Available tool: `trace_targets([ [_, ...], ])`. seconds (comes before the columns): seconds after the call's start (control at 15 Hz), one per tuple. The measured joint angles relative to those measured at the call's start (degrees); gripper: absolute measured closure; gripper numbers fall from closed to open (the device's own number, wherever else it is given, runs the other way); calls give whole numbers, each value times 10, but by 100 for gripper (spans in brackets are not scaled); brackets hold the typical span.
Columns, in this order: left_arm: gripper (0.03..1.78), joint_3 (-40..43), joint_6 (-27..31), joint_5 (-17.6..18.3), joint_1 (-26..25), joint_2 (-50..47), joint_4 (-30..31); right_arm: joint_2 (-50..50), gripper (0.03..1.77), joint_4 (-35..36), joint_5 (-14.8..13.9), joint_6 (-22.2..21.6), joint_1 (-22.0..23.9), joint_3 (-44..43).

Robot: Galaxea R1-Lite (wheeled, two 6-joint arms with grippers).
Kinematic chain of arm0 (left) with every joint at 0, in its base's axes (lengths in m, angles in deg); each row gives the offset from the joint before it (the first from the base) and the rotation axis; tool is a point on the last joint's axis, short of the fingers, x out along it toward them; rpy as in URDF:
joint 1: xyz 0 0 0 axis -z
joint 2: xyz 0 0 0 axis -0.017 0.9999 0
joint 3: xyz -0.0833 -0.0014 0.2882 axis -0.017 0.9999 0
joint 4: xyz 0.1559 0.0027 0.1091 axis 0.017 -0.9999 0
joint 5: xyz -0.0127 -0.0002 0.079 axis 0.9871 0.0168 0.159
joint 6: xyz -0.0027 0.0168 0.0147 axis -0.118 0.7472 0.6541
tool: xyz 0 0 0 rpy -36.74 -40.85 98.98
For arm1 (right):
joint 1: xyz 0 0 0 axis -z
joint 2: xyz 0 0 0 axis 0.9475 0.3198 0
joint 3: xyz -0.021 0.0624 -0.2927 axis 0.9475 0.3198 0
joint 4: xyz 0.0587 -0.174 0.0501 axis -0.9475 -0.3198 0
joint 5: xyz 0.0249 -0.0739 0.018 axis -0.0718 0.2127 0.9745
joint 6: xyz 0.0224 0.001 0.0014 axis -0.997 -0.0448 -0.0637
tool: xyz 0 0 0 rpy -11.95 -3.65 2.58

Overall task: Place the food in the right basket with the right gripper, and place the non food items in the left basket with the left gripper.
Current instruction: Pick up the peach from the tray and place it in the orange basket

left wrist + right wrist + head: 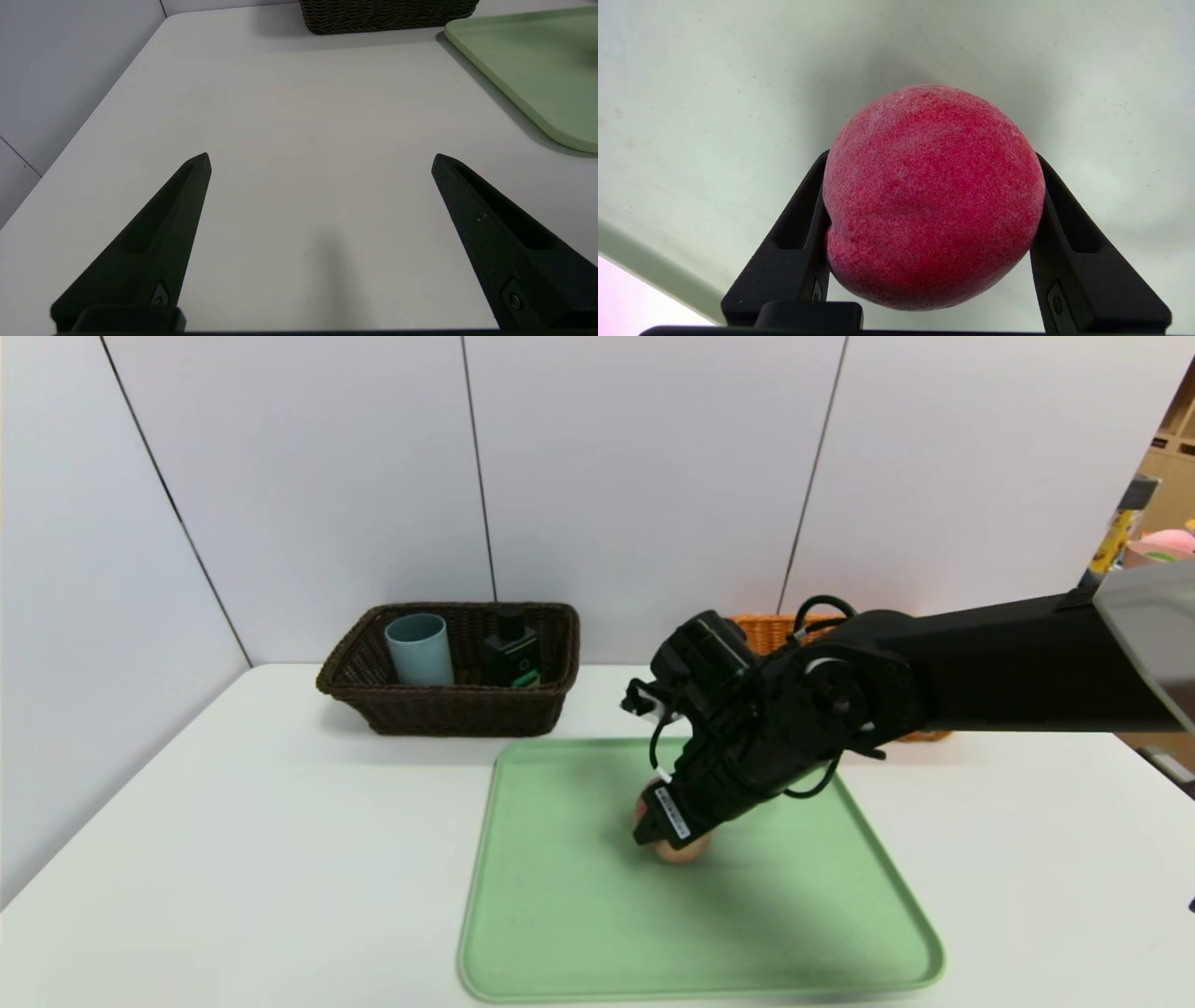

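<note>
The red-pink peach (679, 848) (931, 196) rests on the green tray (560, 915), mostly hidden under my right gripper (668, 835) (932, 157). That gripper is shut on the peach, with one black finger pressed against each side. The dark brown left basket (448, 711) at the back left holds the grey-blue cup (419, 650) and the black pump bottle (511, 655). Only a piece of the orange-tan right basket (768, 631) shows behind the right arm. My left gripper (321, 158) is open over bare white table, outside the head view.
The white table (233, 859) is bounded by grey wall panels at the back and left. In the left wrist view the dark basket (387, 16) and a corner of the tray (528, 60) lie ahead. Shelves with clutter stand at the far right.
</note>
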Motion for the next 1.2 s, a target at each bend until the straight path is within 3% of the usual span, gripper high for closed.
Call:
trace_targets([
  [0.33, 12, 0, 0, 0, 0, 0, 0, -59, 67, 0, 0, 0, 23, 1],
  [0.73, 12, 0, 0, 0, 0, 0, 0, -109, 67, 8, 0, 23, 126, -45],
  [1.2, 12, 0, 0, 0, 0, 0, 0, -32, 67, 10, 1, 24, 244, -163],
])
